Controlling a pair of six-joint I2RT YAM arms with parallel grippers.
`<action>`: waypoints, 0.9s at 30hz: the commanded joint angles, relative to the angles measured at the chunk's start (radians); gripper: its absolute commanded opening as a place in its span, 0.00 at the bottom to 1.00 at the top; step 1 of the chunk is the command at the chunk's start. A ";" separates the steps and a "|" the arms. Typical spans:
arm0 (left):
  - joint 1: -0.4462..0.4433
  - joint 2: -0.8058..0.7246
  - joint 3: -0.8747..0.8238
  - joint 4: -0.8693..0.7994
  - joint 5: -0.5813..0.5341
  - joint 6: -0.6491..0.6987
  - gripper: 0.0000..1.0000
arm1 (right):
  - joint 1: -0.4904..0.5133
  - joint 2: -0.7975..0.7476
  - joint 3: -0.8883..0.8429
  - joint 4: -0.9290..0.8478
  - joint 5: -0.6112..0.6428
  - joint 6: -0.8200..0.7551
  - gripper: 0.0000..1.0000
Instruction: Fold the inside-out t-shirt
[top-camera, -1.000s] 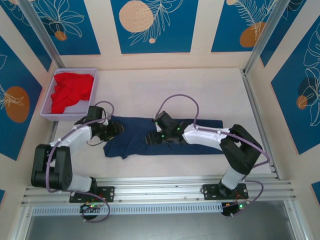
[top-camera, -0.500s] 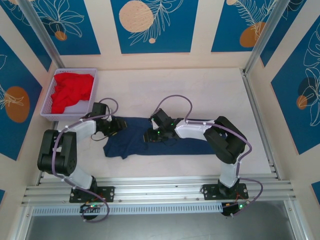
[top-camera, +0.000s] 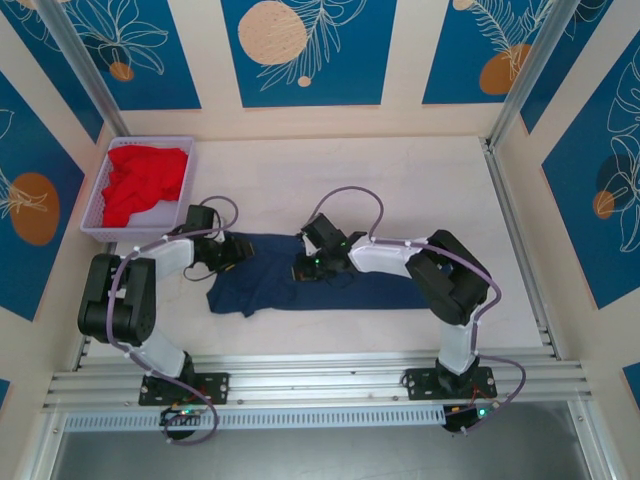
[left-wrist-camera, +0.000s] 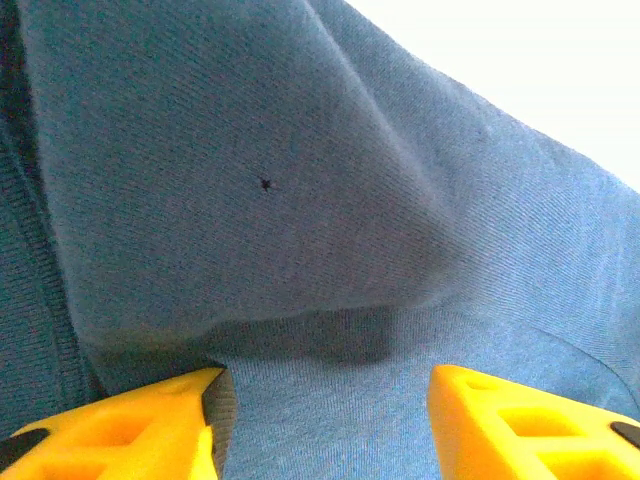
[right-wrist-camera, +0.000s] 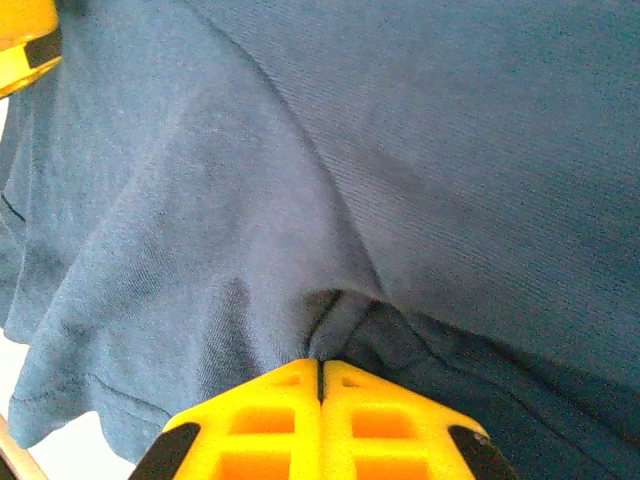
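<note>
The inside-out t-shirt (top-camera: 260, 290) lies as a long navy strip across the table's middle, with no print or label showing. My left gripper (top-camera: 232, 252) is low over its left end. In the left wrist view it (left-wrist-camera: 325, 385) is open, its yellow fingertips (left-wrist-camera: 180, 410) standing apart on smooth cloth (left-wrist-camera: 300, 180) under a raised fold. My right gripper (top-camera: 300, 270) is at the strip's middle. In the right wrist view it (right-wrist-camera: 320, 362) is shut, with a puckered fold of the shirt (right-wrist-camera: 450, 150) pinched at its tips.
A lilac basket (top-camera: 100, 228) holding a red garment (top-camera: 145, 180) stands at the far left. An aluminium rail (top-camera: 350, 375) runs along the near edge and upright posts stand at the table's sides. Pale bare table (top-camera: 400, 180) lies beyond the shirt.
The right gripper's jaws have closed on a fold of the shirt, and that arm has swung in. The left gripper has shifted slightly away and stayed open.
</note>
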 joint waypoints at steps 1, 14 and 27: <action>-0.007 0.033 0.011 -0.019 -0.060 0.041 0.55 | -0.026 -0.079 0.016 -0.092 0.003 -0.044 0.00; -0.007 0.030 0.044 -0.032 -0.030 0.043 0.56 | -0.063 0.000 0.107 -0.318 -0.019 -0.087 0.18; 0.017 -0.250 0.033 -0.143 -0.281 0.076 0.83 | -0.011 -0.052 0.125 -0.128 -0.002 -0.155 0.30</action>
